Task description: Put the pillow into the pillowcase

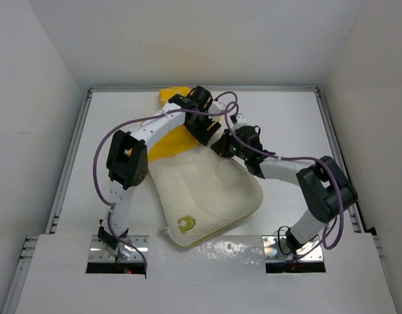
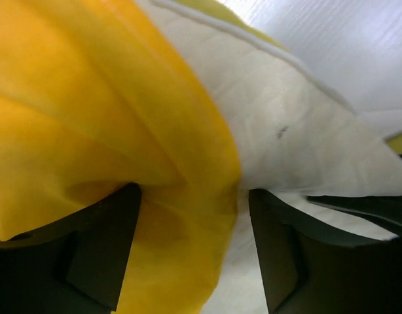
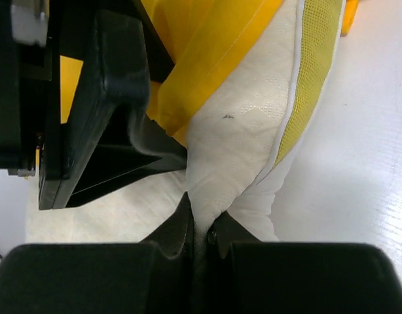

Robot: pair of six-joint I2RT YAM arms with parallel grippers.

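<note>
Right jaws pinch pillow (image 3: 234, 150) | long axis near-far | pillowcase (image 1: 167, 142) over far end

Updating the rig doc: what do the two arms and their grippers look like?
The left arm and right arm have white links and bulky black joint housings. A purple cable loops along each from base to wrist. A small green light glows near the right wrist. The left gripper and right gripper are matte black with blocky fingers.

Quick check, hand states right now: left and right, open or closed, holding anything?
Left hand: open, with pillowcase fabric lying in the gap, not clamped.
Right hand: closed, pinching the pillow.
</note>
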